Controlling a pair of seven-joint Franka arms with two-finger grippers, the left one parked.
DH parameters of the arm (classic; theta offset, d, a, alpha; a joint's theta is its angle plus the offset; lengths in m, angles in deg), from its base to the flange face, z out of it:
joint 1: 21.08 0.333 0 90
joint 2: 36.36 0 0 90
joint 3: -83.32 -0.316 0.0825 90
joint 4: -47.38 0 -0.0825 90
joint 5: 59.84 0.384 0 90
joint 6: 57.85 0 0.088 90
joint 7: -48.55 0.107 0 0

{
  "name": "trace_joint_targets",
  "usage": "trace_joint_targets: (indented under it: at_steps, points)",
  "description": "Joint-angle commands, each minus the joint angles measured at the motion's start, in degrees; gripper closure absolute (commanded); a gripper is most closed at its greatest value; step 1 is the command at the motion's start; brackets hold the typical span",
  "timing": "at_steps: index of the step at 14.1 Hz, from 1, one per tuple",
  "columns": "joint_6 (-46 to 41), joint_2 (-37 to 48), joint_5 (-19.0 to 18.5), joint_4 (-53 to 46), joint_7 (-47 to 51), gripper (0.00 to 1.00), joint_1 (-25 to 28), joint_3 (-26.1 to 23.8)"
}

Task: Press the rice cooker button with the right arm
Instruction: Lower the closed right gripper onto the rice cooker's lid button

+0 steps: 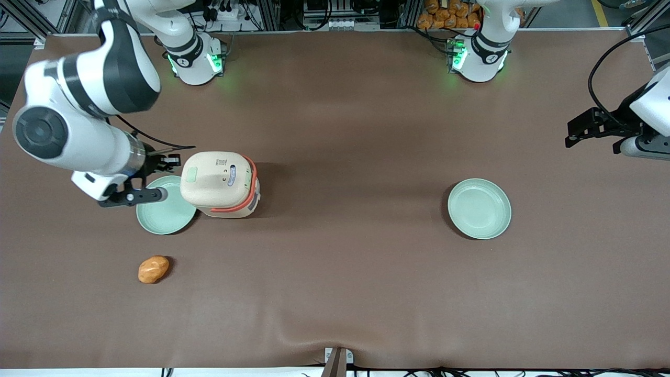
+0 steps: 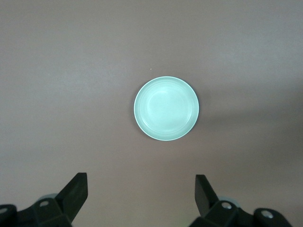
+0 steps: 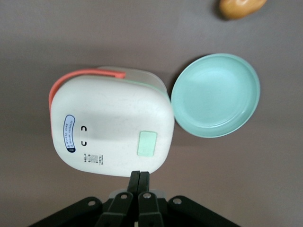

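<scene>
At the left of the front frame the right arm (image 1: 78, 120) reaches in, its end effector (image 1: 166, 163) hanging just beside the rice cooker (image 1: 220, 184), on the side toward the working arm's end of the table (image 1: 345, 157), fingers pressed together into one narrow tip. In the wrist view that tip (image 3: 139, 182) sits right at the cooker's (image 3: 111, 125) edge, close to the button (image 3: 147, 143) but apart from it. So my read: the approach is nearly done, the press itself is not yet made. What's left is a short move over the lid and a push down onto that patch.

Moving rightward in the front frame, a green plate (image 1: 163, 207) lies partly under the arm, its rim tucked against the cooker's base. Lower left, an orange-brown roll (image 1: 153, 269) sits alone, nearer the camera than the plate.

Then the cooker itself, left of centre: a cream rounded box, lid closed, with an orange-red band (image 1: 250, 192) wrapping its side. The button (image 1: 191, 174) is a pale green rounded square near the lid's edge closest to the end effector. Farther along the lid is a white oval panel (image 1: 233, 175) edged in blue; that one is not the target.

Far right of centre, a second green plate (image 1: 479, 208) rests well apart from everything.
</scene>
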Motion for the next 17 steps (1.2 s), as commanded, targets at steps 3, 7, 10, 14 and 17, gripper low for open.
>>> trace_joint_targets:
  at_steps: [3,7,10,14,17]
  points:
    - [0.1,-2.0,1.5,1.6,0.3,0.97,-0.4,-0.1]
    - [0.4,-3.5,1.5,3.2,0.2,0.99,-0.6,-0.1]
    - [0.5,-5.2,1.5,3.3,0.1,0.99,-0.7,-0.1]
    - [0.9,-6.8,1.5,3.2,0.1,0.98,-0.8,0.0]
    - [1.3,-7.8,1.5,3.2,0.1,0.99,-0.9,0.0]
